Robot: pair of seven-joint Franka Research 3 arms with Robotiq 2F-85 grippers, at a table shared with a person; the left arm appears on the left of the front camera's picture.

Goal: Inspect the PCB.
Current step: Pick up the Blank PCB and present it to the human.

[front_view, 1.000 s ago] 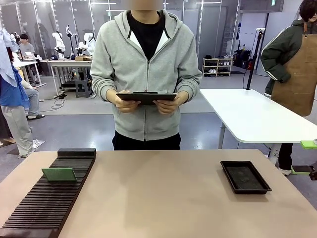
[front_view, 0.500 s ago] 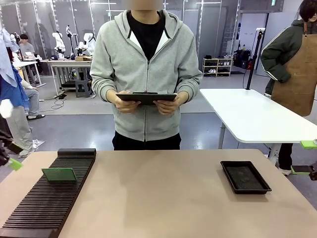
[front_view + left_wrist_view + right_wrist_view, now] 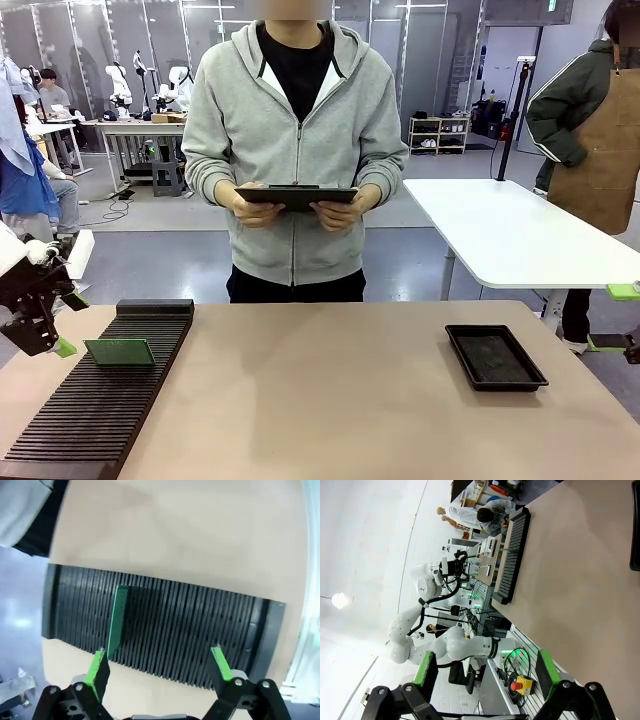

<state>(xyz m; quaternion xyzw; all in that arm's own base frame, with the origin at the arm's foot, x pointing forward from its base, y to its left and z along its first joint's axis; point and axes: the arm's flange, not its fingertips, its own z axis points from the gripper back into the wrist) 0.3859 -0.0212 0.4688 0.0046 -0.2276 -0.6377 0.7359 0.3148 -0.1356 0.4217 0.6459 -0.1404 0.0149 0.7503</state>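
The PCB (image 3: 120, 351) is a thin green board standing upright in a slot of the black slotted rack (image 3: 100, 410) at the table's left. My left gripper (image 3: 55, 342) hangs just left of the rack, close to the board and apart from it. In the left wrist view the PCB (image 3: 117, 622) shows edge-on across the rack (image 3: 180, 630), beyond the left gripper (image 3: 157, 664), which is open with nothing between its fingers. One green fingertip (image 3: 96, 666) sits just below the board's near end. My right gripper (image 3: 485, 669) is open and empty, high off the table.
A shallow black tray (image 3: 495, 357) lies at the table's right. A person in a grey hoodie stands at the far side holding a dark tablet (image 3: 297, 196) in both hands. The right wrist view shows the rack (image 3: 512, 555) and my left arm (image 3: 432, 580) farther off.
My left arm has come in from the picture's left edge and moved right toward the rack, stopping beside the PCB. The board, tray and person have not moved.
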